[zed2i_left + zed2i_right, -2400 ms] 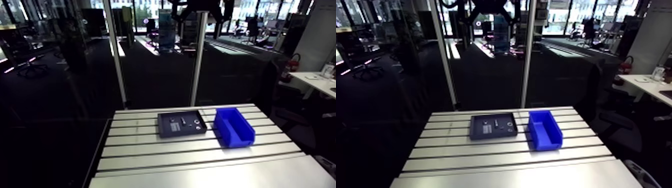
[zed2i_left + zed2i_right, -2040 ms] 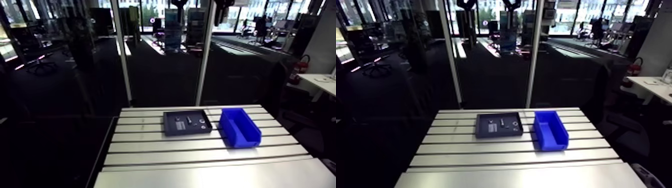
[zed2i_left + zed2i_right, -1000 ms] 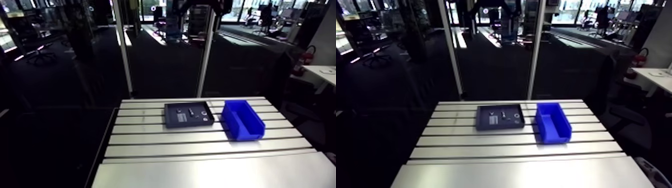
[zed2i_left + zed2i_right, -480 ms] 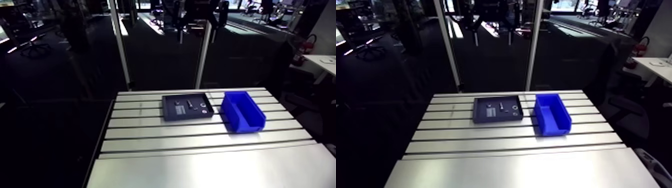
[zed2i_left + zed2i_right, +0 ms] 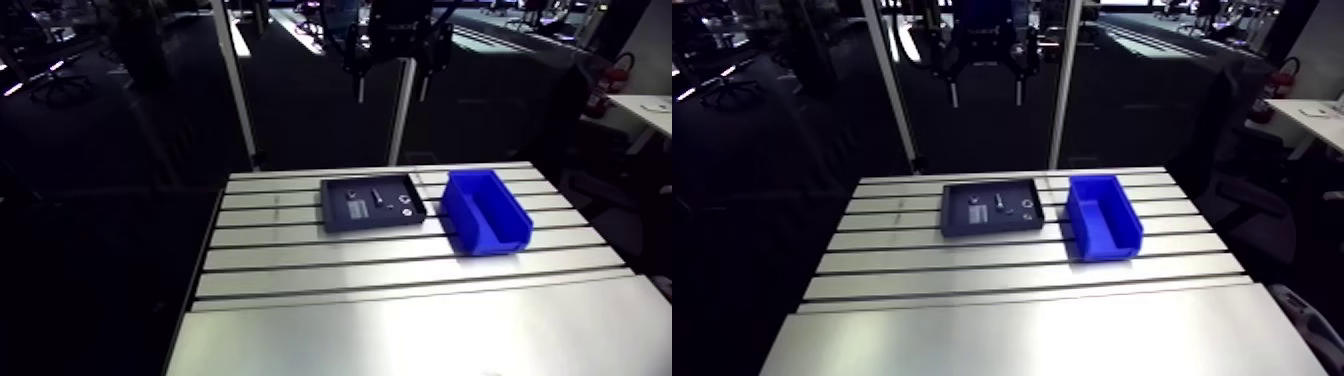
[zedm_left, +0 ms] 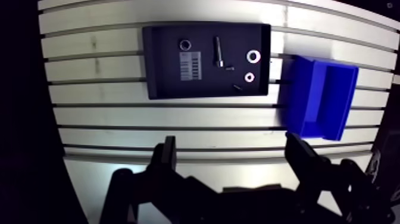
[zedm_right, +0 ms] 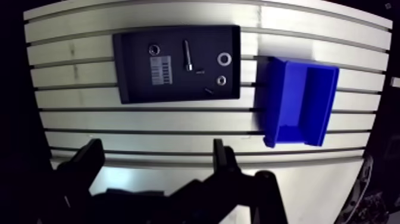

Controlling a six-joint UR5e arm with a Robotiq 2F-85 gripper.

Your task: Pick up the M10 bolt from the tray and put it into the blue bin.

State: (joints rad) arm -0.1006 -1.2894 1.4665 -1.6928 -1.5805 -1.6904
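Holds gripper spread apart, empty; finds M10 bolt well ahead in black tray. Risks nudging the bolt aside or grabbing the nearby washer if lowered off-centre.

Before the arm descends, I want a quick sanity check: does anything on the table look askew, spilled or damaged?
Nothing stands out. The black tray lies flat on the slotted table, with the bolt and washers inside it; the blue bin stands upright beside it, empty.
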